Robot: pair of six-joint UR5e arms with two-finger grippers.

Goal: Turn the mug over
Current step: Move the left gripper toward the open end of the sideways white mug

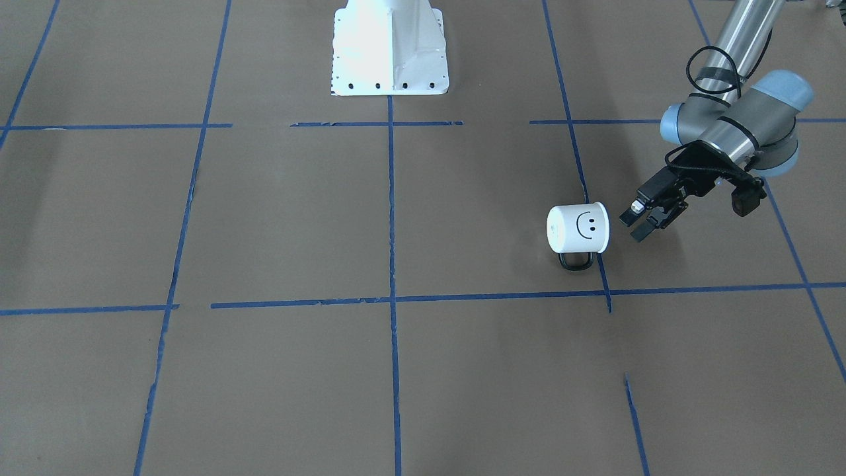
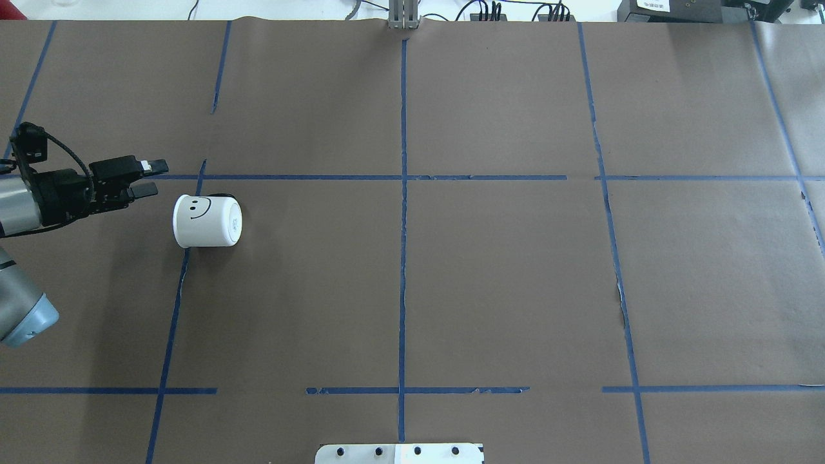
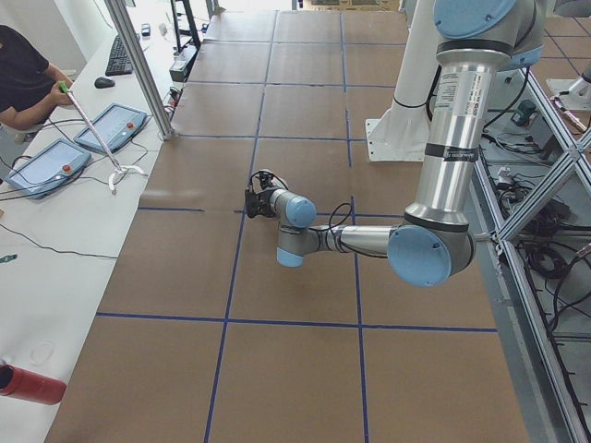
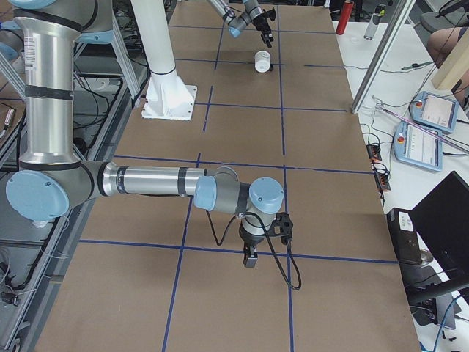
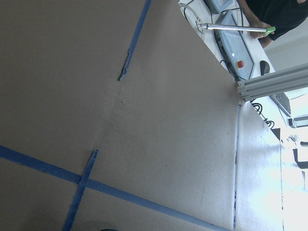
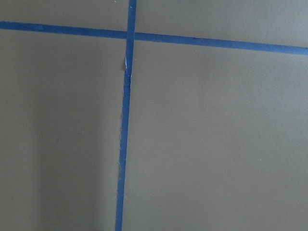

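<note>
The mug (image 1: 578, 228) lies on its side on the brown table, smiley face up, its closed bottom toward the table's middle and its black handle (image 1: 576, 261) against the table. It also shows in the overhead view (image 2: 206, 221) and far off in the exterior right view (image 4: 262, 60). My left gripper (image 1: 636, 225) is open and empty, a short way off the mug's open end, its fingers pointing at it (image 2: 155, 178). My right gripper (image 4: 249, 257) shows only in the exterior right view, low over bare table far from the mug. I cannot tell if it is open or shut.
The white robot pedestal (image 1: 390, 46) stands at the table's robot-side edge. Blue tape lines (image 2: 403, 193) divide the brown table cover. A side bench with teach pendants (image 3: 46, 166) and a seated person lies beyond the far edge. A red bottle (image 3: 32, 383) stands there.
</note>
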